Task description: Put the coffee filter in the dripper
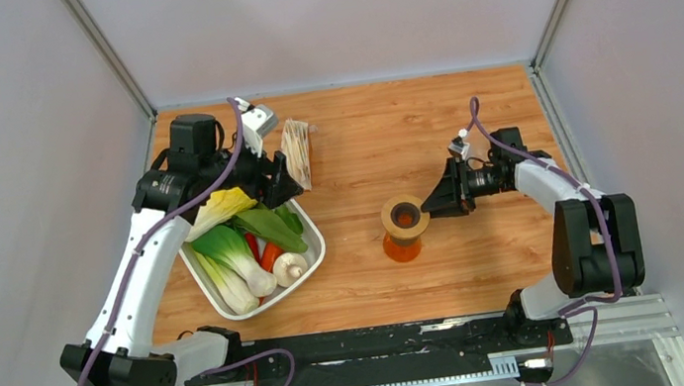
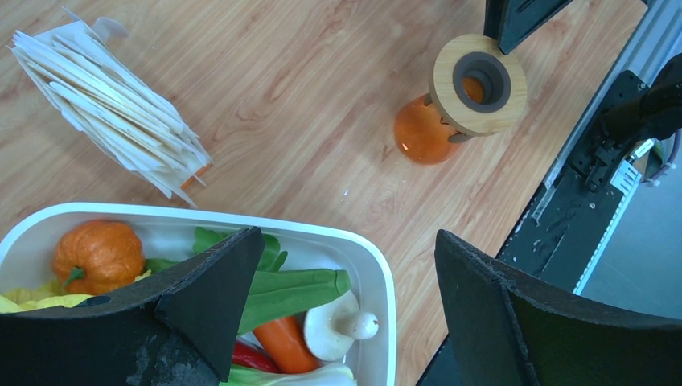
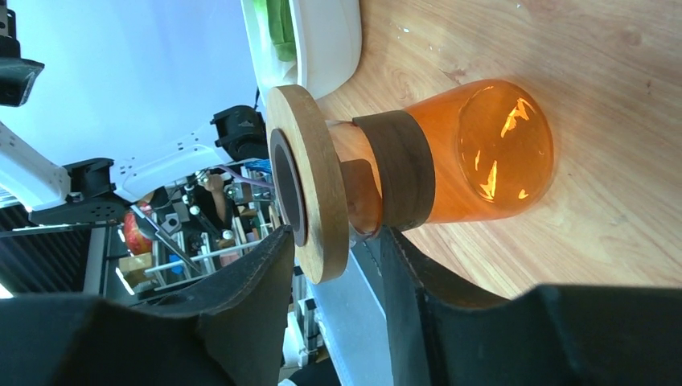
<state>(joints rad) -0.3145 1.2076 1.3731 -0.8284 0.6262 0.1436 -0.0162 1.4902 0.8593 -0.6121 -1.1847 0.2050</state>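
Wooden bench (image 1: pixel 381 138) carries all items. Left arm (image 1: pixel 142 259) reaches forward from its near-left base, wrist bent over the far end of the tray (image 2: pixel 161 232). The left gripper (image 2: pixel 346 241) hangs above the tray rim, jaws wide apart, nothing between them. Right arm (image 1: pixel 557 185) is folded at the elbow, forearm running left. The right gripper (image 3: pixel 336 235) lies sideways at the dripper (image 3: pixel 322 161), jaws parted, the edge of the wooden collar between them. The white tray holds leafy greens (image 1: pixel 226 253), 1 pumpkin (image 2: pixel 98 251), 1 carrot (image 2: pixel 281 342) and 1 mushroom (image 2: pixel 334 326). 1 orange glass vessel (image 3: pixel 482 153) stands mid-bench, apart from the tray, with the dripper seated in its neck. 1 bundle of filter papers (image 2: pixel 104 104) lies just beyond the tray.
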